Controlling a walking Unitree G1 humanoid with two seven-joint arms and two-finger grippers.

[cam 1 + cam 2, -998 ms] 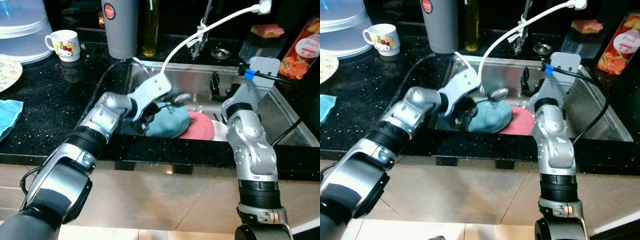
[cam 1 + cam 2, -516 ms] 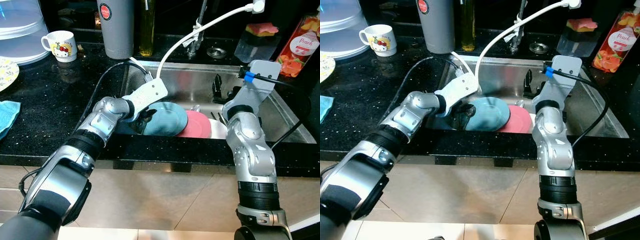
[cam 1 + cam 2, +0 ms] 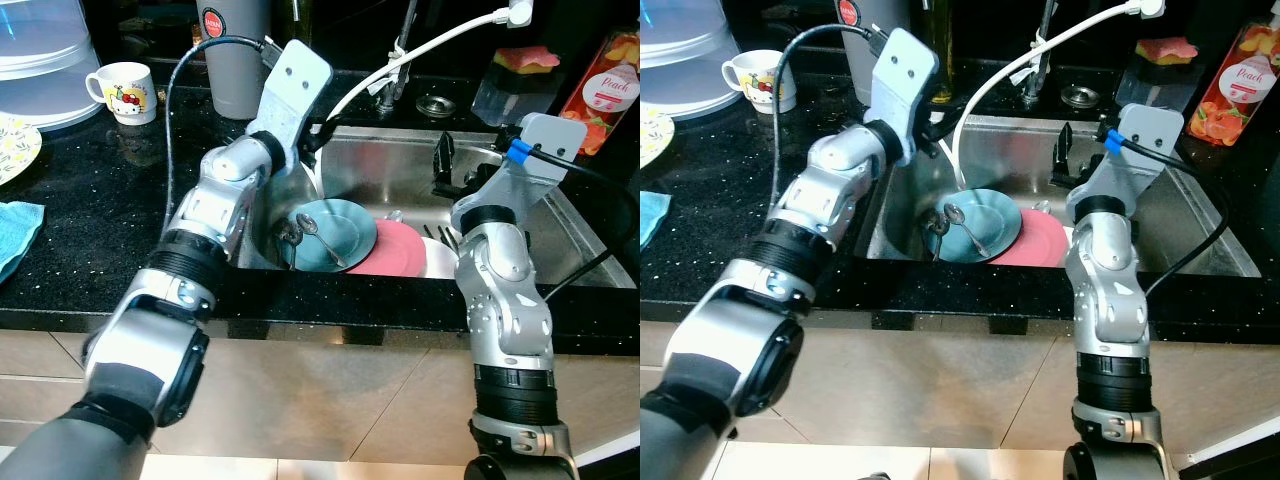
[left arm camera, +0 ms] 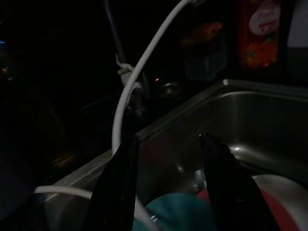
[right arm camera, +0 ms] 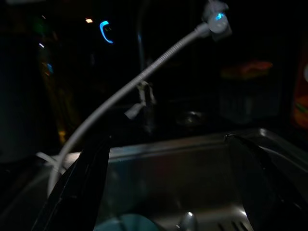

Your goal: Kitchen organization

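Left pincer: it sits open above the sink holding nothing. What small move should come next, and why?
Probably lower the left pincer toward the spoons lying on the teal plate in the sink. It is open and empty above them, and loose cutlery on the top plate seems the handiest thing to clear first.

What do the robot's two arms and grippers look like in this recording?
Both arms are jointed silver-grey metal with black ribbed bands at the joints. Each wrist carries a flat pale grey plate with a black cable attached; the right arm's cable ends in a blue connector. The left gripper and right gripper each have two long, black, tapering fingers.
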